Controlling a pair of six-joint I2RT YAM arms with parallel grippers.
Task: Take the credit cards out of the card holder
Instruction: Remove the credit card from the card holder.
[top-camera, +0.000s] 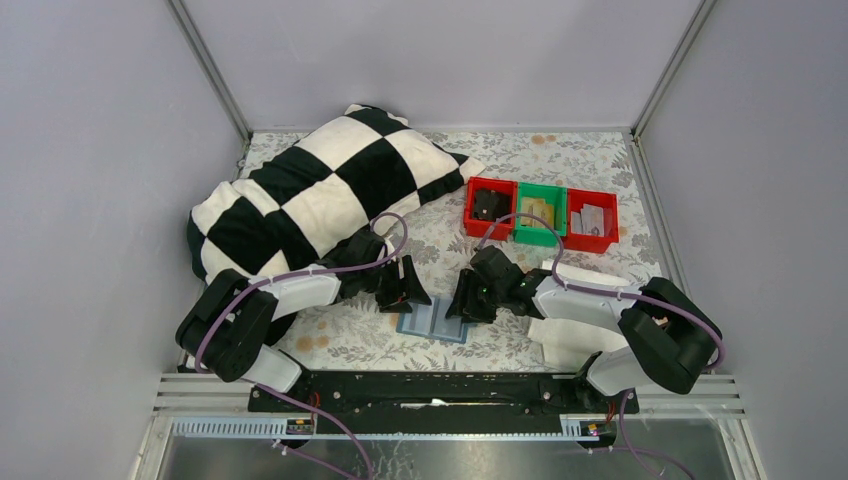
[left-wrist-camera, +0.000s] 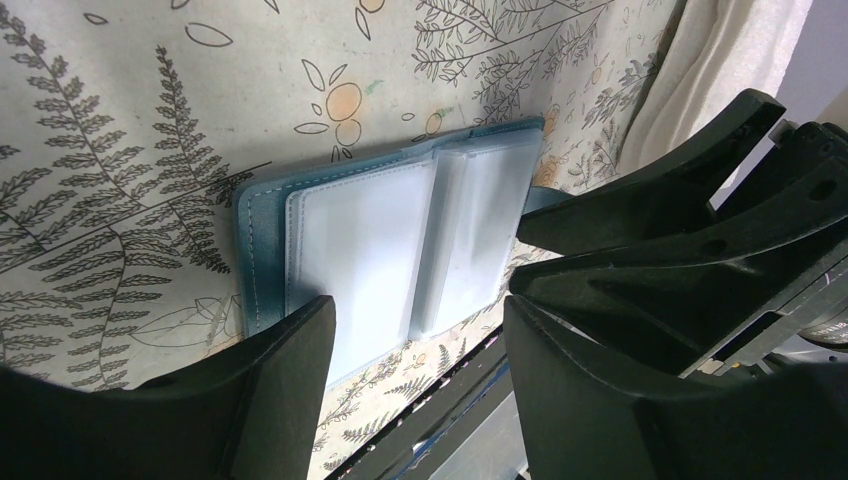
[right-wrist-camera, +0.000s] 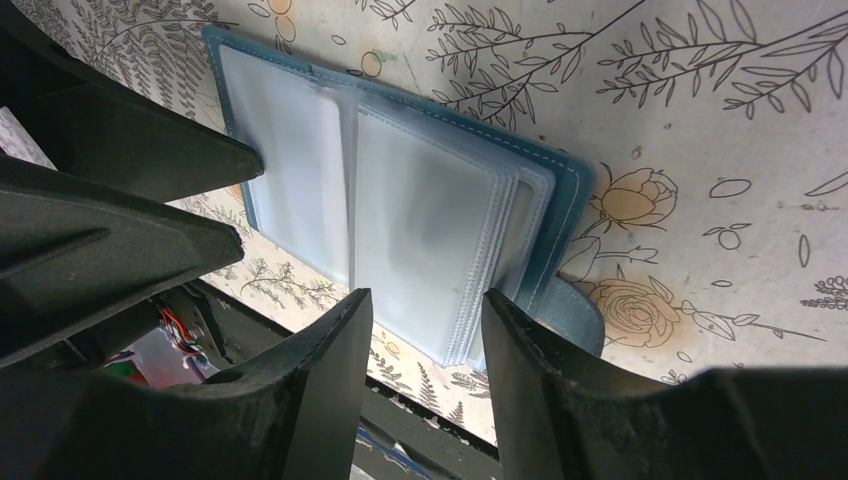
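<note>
Overhead only, bins beyond open card holder

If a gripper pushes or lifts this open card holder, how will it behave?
The card holder lies open and flat on the tablecloth, so a push would probably slide it, not tip it. Its clear sleeves fan loosely at one edge, so they likely flop and feel slippery if lifted.

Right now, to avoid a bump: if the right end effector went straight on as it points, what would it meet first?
Probably the clear sleeves of the open card holder, right ahead of the right end effector; how near is unclear.
</note>
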